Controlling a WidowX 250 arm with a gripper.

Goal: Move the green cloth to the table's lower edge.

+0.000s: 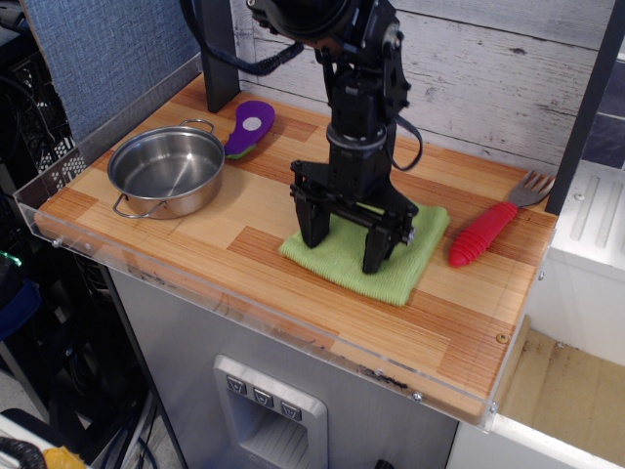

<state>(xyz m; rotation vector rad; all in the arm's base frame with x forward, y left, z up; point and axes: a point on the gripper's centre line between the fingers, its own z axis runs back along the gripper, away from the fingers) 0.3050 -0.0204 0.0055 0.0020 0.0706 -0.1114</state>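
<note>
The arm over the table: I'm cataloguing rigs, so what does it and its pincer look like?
The arm is matte black throughout, built of chunky rounded segments, with black cables looping along its sides. It ends in a black pincer with a wide crossbar carrying two thick, blocky fingers that taper slightly toward their tips. No markings, labels or coloured parts are visible on it.
</note>
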